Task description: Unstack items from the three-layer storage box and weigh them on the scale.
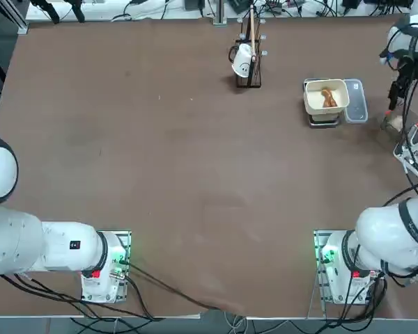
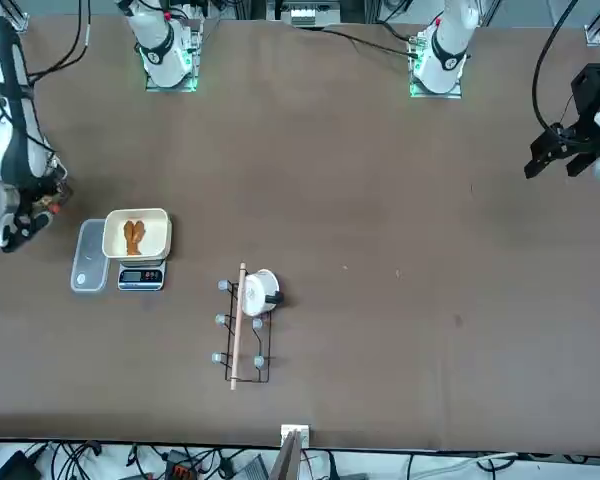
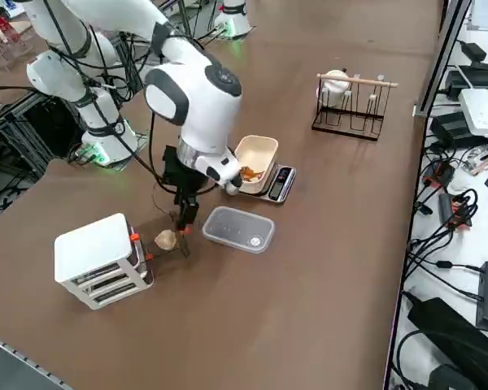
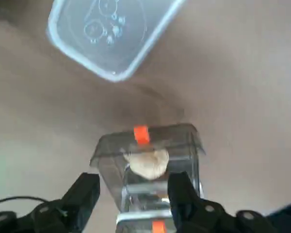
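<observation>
One tan bun [image 4: 146,163] lies in a clear drawer [image 4: 148,167] pulled out of the storage box [image 3: 98,260], the drawer's long side pointing away from the box. Right gripper [image 4: 133,191] hangs above, jaws wide, holding nothing. Brown pieces [image 3: 250,173] lie in the cream tub [image 3: 256,158] on the scale [image 3: 278,184].

A robotics lab. A wide brown bench [image 1: 160,160] carries two white robot arms bolted to base plates [image 1: 115,268] lit with green lamps at about 6 o'clock in the overhead view. Bundles of black cables [image 3: 439,203] and power adapters [image 3: 480,110] trail along the bench's edges, and aluminium framing [image 3: 8,130] stands beside it. A small digital scale [image 3: 278,184] sits among staged props.
</observation>
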`<state>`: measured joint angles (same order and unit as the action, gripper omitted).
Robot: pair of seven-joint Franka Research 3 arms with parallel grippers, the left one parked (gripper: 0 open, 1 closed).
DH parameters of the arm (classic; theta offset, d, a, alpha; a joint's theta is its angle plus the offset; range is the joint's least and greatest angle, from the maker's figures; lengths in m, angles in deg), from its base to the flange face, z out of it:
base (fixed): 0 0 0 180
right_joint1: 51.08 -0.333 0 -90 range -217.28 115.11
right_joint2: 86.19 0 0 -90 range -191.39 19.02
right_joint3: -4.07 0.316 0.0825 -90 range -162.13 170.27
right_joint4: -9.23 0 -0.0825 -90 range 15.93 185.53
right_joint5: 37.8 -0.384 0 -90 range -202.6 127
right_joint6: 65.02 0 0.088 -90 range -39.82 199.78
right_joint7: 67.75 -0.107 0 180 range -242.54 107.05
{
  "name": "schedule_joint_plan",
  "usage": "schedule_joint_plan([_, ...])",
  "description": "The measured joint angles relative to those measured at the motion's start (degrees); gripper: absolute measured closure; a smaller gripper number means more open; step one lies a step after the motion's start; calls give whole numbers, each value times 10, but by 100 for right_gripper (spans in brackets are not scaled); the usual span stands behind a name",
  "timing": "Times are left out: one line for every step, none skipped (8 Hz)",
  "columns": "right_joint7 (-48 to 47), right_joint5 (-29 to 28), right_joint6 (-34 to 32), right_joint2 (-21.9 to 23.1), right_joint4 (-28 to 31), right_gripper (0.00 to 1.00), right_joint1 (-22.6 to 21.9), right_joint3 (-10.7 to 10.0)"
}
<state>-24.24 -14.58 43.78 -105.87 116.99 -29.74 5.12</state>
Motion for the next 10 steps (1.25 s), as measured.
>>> schedule_joint_plan([2,0,0,3,4,35,12,-3])
schedule_joint_plan([12,0,16,3,12,35,30,-4])
schedule_joint_plan([21,0,39,0,26,35,46,-5])
schedule_joint_plan([23,0,59,-2,40,35,55,-5])
schedule_joint_plan([23,0,83,-3,56,34,60,-5])
schedule_joint_plan([23,0,105,-3,71,34,62,-5])
schedule_joint_plan([23,0,115,-3,78,34,62,-5])
schedule_joint_plan([23,0,121,-3,80,34,62,-5])
schedule_joint_plan([23,-1,129,-4,81,33,62,-4])
schedule_joint_plan([23,-1,140,-6,82,33,62,-4])
